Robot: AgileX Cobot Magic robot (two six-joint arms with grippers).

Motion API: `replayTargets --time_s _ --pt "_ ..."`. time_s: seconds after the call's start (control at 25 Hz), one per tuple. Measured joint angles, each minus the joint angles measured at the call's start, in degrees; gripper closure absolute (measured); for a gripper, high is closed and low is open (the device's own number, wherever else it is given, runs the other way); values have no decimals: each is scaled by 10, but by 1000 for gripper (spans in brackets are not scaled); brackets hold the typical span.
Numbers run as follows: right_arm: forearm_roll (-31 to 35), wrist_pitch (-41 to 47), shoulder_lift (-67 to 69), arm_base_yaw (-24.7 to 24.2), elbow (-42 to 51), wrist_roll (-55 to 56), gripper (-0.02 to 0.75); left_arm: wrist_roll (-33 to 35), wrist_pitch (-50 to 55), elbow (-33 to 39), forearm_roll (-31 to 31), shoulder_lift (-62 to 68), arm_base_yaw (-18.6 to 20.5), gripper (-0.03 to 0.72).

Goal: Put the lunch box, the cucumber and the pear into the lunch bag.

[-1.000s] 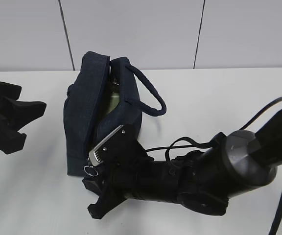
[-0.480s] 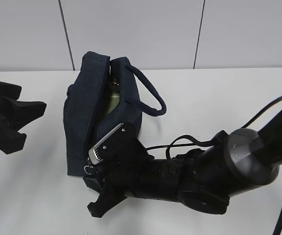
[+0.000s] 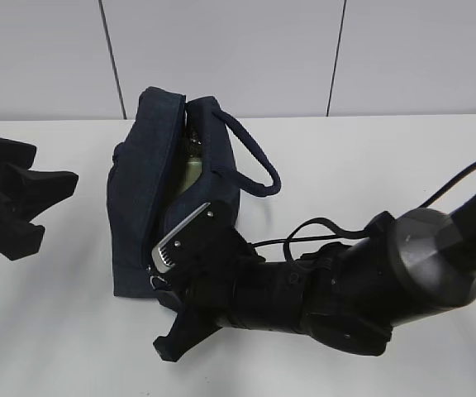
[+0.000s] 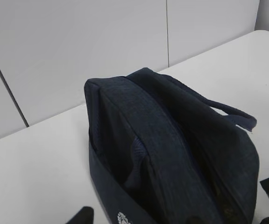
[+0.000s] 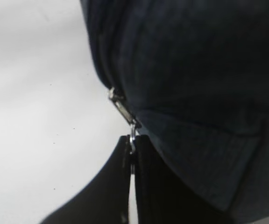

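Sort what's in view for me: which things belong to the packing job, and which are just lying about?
Part of the job:
- lunch bag, partly open, something pale green showing in the gap
- zipper ring pull, pinched by the right end effector
- left end effector, off to the side, apart from the bag

Lying about:
- nothing loose on the table

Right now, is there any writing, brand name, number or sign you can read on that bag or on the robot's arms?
No readable text anywhere.
The lunch bag has a small white mark near its bottom edge in the left wrist view: cut off by the picture's edge, unreadable.
The right gripper, pinched on the bag's zipper pull, shows no label.
The left gripper: no markings visible.
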Motion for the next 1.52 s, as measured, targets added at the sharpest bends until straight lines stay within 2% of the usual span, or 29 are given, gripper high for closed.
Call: replayTargets --time_s 0.16,0.4,0.72,0.96,1.28,1.52 --pt "-5 28 -36 0 0 -2 738 0 0 0 0 0 0 330" --pt "-70 70 -102 0 0 25 738 0 -1 0 -1 0 0 342" --pt "-152 74 -143 0 0 85 738 0 -1 0 -1 0 0 346" --pt "-162 82 -154 0 -24 91 738 0 13 0 -1 0 0 346" --pt "-164 149 -157 0 -83 92 738 0 65 0 -1 0 0 347" --pt "-164 163 -157 0 -86 92 738 0 108 0 -36 6 9 348"
